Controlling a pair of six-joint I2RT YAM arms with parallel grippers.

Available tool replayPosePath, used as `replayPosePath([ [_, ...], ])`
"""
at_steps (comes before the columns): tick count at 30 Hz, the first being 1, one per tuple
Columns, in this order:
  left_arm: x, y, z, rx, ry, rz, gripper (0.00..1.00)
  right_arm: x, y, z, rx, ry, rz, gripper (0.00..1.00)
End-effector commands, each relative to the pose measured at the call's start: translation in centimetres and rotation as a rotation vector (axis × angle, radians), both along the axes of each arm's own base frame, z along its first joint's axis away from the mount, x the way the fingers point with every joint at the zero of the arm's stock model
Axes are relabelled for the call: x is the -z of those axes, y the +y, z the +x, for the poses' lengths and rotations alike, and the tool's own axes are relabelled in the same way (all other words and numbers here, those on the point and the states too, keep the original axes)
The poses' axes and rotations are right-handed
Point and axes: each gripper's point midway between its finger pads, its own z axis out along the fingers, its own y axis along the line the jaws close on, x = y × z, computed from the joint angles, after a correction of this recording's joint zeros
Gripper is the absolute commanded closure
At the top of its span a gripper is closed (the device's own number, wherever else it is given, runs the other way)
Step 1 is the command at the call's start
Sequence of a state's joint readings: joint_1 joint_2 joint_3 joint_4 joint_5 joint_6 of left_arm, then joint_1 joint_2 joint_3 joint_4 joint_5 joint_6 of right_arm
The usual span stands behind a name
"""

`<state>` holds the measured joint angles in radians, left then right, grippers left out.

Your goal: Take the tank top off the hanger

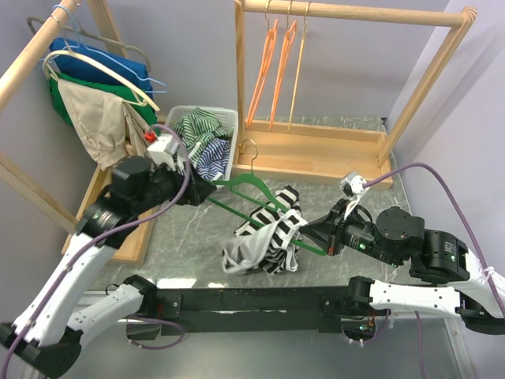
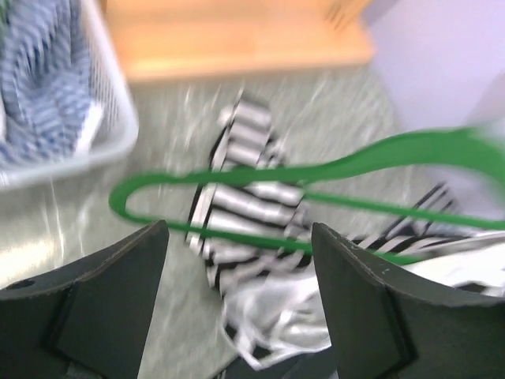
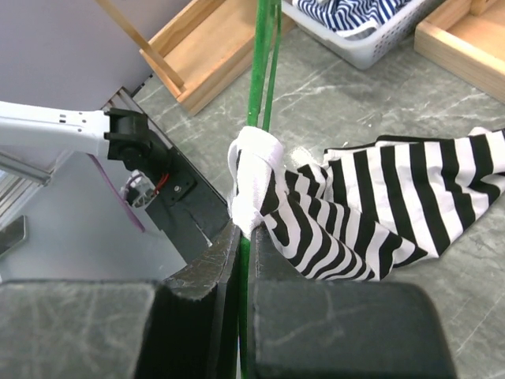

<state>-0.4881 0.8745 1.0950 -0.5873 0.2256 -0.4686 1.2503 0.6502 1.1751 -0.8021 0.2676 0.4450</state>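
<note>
Tank top point(image 1: 264, 237): a black-and-white striped garment with white trim is seen bunched on the grey table point(image 1: 181, 245), just toward 5 o'clock of the middle of the top view.
Strap point(image 3: 252, 174): a white strap of the garment is wound round the two green bars of the hanger point(image 1: 237, 183), close in front of the right pincer's tips.
Hanger: it is held at a slant across the garment, with the hook turned toward 12 o'clock, one end toward 9 o'clock and the other toward 4 o'clock. It is raised off the table.
Left pincer point(image 1: 207, 193): it is released, and its two tips are seen spread wide in its own wrist view. The rounded end of the hanger is seen just ahead of them, though that view is blurred. It is placed at 10 o'clock of the garment.
Right pincer point(image 1: 314, 230): it is clenched on the far end of the hanger, with the green bar pinched between its closed tips. It is placed at 3 o'clock of the garment.
Basket point(image 1: 232, 146): a white basket is found at 11 o'clock of the garment, and striped clothes are piled in it.
Back rack point(image 1: 355, 12): a wooden frame is seen at 12 o'clock, and slim orange hangers point(image 1: 272, 71) are hung on its rail.
Side rack point(image 1: 31, 55): a wooden frame is seen at 10 o'clock, and blue, green and beige clothes point(image 1: 95, 118) are hung on it.
</note>
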Motion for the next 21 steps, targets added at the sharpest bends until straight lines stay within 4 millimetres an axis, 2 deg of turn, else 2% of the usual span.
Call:
replayPosePath([
  [1, -6.6, -0.3, 0.2, -0.004, -0.186, -0.120, 0.21, -2.2, 0.8, 0.2, -0.001, -0.020, 0.088, 1.00],
  [5, -8.7, -2.3, 0.2, 0.061, -0.223, -0.174, 0.24, -1.7, 1.6, 0.1, -0.018, -0.011, 0.068, 1.00],
  [12, -8.7, -6.9, 0.9, 0.076, -0.201, -0.163, 0.28, -1.5, 2.1, 0.4, -0.010, -0.011, 0.057, 1.00],
  [18, -8.4, -7.9, 0.8, 0.061, -0.202, -0.170, 0.30, -1.9, 1.8, 0.6, 0.001, -0.022, 0.067, 1.00],
  [21, -9.2, -7.5, 1.1, 0.017, -0.229, -0.195, 0.32, -1.8, 1.9, 0.6, 0.001, -0.021, 0.061, 1.00],
])
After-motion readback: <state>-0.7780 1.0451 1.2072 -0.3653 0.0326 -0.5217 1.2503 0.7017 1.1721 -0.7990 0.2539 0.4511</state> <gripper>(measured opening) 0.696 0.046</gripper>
